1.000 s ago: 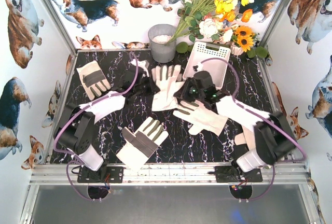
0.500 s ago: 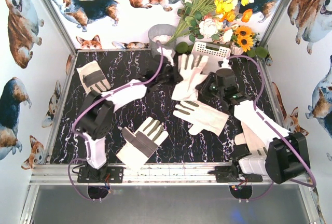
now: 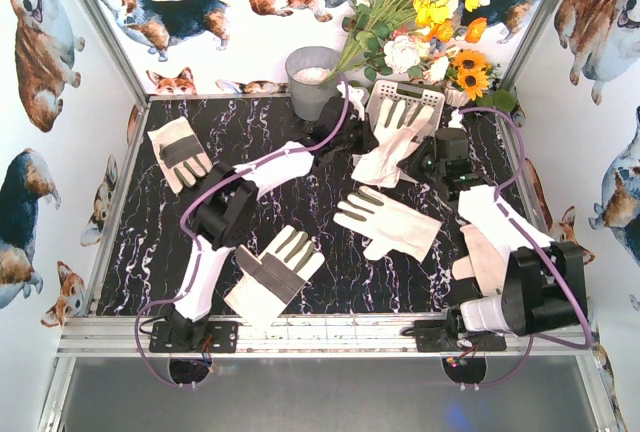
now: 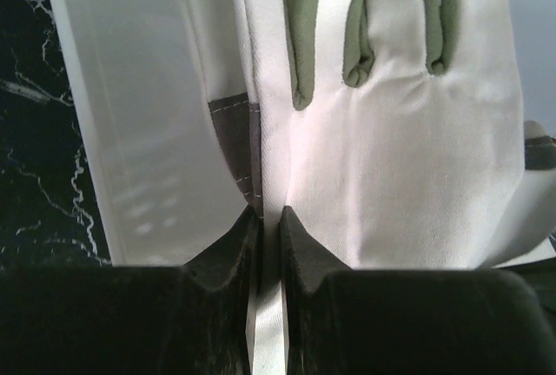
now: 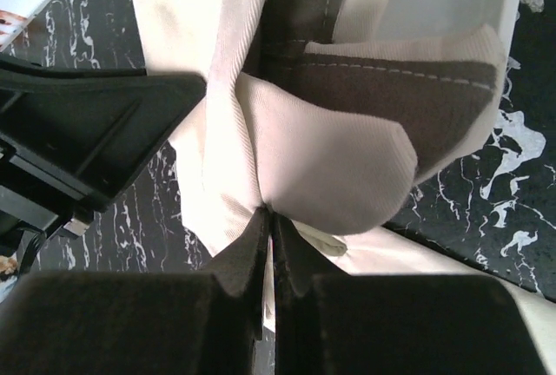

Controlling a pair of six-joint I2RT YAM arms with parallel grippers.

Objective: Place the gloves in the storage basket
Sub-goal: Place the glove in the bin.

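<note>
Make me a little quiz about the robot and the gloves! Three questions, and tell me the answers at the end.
1. True or false: the left gripper and the right gripper both pinch the held glove.
2. How many other gloves lie flat on the table?
3. The held glove's fingers reach over: A the white basket; B the grey bucket.

Key: 1 true. 2 four: the left glove, the near glove, the middle glove, the right glove. 3 A.
</note>
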